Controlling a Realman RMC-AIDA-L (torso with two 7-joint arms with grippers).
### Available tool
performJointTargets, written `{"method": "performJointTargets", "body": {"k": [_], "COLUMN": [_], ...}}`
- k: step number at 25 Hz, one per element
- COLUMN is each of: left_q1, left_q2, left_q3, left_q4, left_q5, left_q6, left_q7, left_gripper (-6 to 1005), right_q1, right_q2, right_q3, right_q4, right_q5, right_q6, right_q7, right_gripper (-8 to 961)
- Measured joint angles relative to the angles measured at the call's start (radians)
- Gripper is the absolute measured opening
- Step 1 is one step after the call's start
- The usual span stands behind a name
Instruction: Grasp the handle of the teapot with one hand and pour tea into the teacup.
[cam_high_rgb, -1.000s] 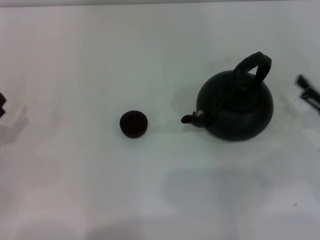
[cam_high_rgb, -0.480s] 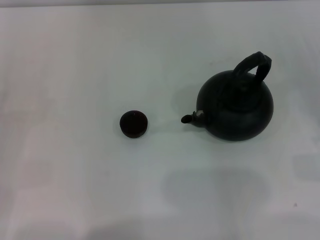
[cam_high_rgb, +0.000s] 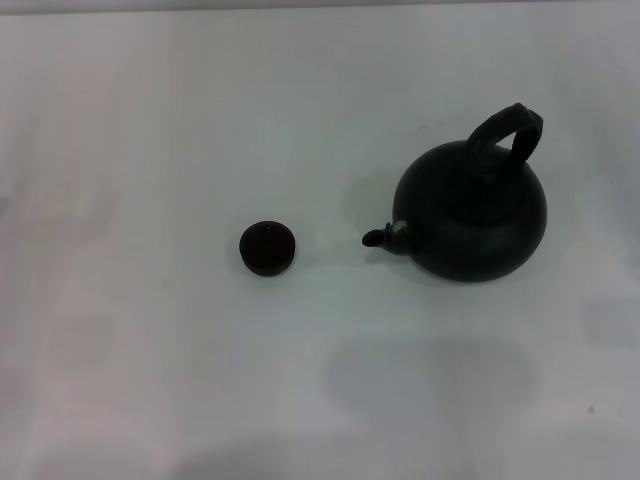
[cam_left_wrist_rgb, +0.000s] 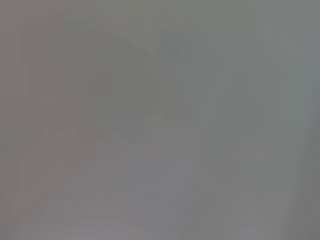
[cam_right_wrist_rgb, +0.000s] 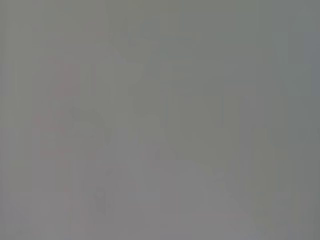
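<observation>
Teapot stands upright on the white worktop, arched handle up over the lid, spout aimed toward the teacup. Cup sits apart from the spout, a clear gap of bare surface between them. Cup interior reads dark; cannot tell whether it holds tea.

Neither tool shows in the head view. Both wrist views give only blank grey surface, no fingers, no objects. So the state of either tool, spread or pressed together, cannot be told, and places relative to a tool cannot be given; nothing grips the handle.

Stage, as a judgement: the scene fits two readings. Either the pot waits to be lifted and tipped, or it has been poured and set back down. With the cup's contents unreadable, the pictures do not settle which.
</observation>
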Motion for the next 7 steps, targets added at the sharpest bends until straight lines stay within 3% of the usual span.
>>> {"method": "performJointTargets", "body": {"k": [7], "left_q1": [0.003], "left_q2": [-0.001], "left_q3": [0.000], "left_q4": [-0.015], "left_q5": [-0.001], "left_q6": [-0.037], "left_q7": [0.005], "left_gripper": [872], "right_q1": [-0.006], "right_q2": [0.002], "right_q3": [-0.001], "right_q4": [0.011], "right_q5": [0.022], "right_q6": [-0.037], "right_q7": [-0.002], "right_gripper": [864]}}
